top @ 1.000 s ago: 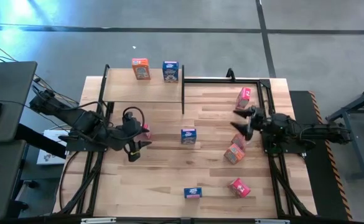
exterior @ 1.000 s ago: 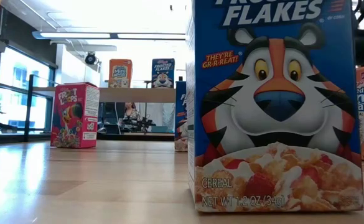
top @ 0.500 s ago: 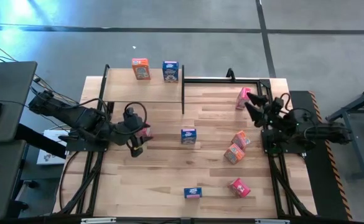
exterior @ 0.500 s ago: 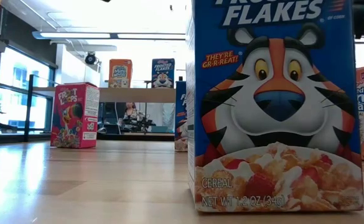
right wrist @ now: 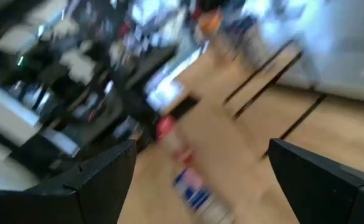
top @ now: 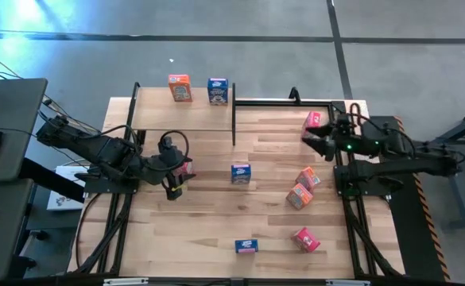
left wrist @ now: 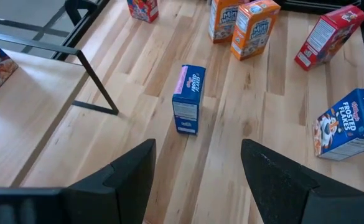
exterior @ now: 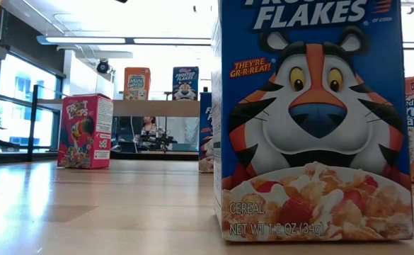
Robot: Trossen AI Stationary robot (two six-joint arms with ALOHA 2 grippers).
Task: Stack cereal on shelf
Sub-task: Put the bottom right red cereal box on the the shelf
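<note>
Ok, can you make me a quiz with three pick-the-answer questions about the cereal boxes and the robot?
1. Where does the orange cereal box stand?
A. on the shelf
B. on the floor
C. in the right gripper

2. How many boxes are on the shelf?
A. none
B. two
C. five

3. How is the right gripper now?
A. shut on a blue box
B. open and empty
C. shut on a pink box

Answers: 1 A, it stands on the light board beside the blue Frosted Flakes box. 2 B, only the orange and the blue one stand there. 3 B, its fingers are spread with nothing between them, just near the pink-red box.
</note>
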